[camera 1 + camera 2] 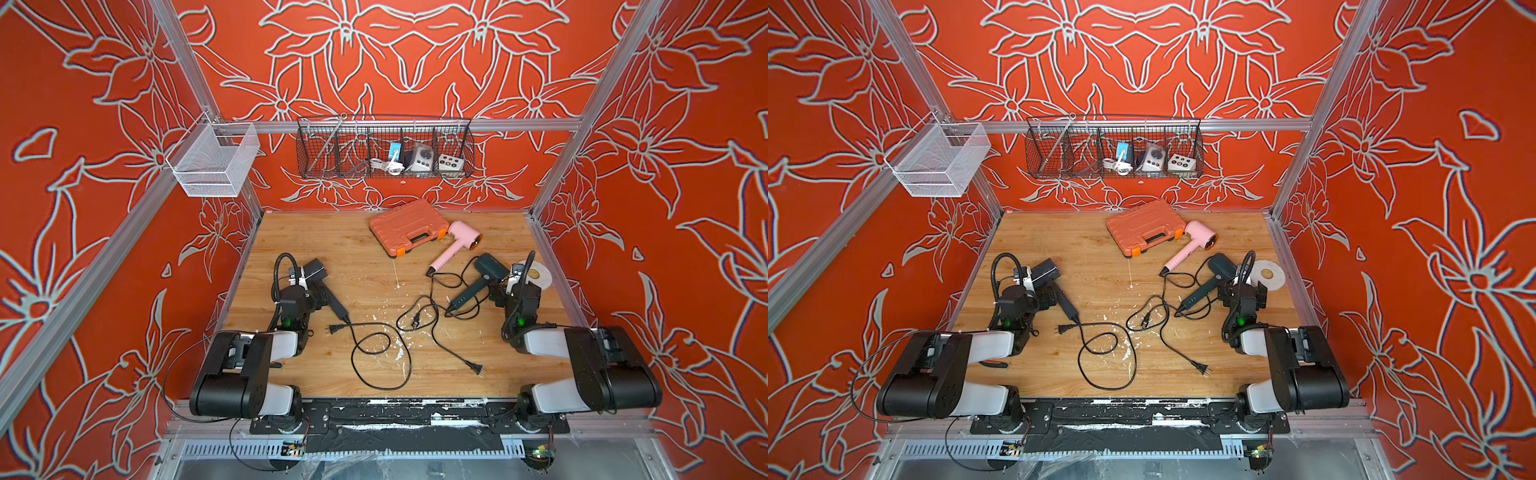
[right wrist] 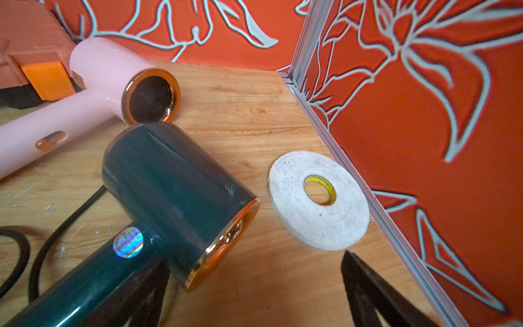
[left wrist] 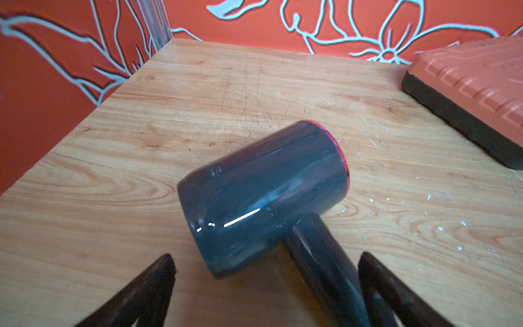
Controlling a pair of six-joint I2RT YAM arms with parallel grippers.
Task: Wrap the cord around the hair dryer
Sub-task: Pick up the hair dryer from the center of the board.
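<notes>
Left gripper [image 3: 267, 256], right gripper [image 2: 254, 259] spread wide

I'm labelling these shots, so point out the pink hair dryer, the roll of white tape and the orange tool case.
pink hair dryer [image 1: 445, 254], in a top view, mid-handle.
roll of white tape [image 2: 285, 181], right wrist view, flat top face.
orange tool case [image 1: 1142, 224], in a top view, middle of the lid.

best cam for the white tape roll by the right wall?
Right wrist view: the white tape roll lies flat, whole and close up, yellow core visible, beside the dark green hair dryer. In both top views it is small and partly behind the right arm. The left wrist view does not show it.
</notes>
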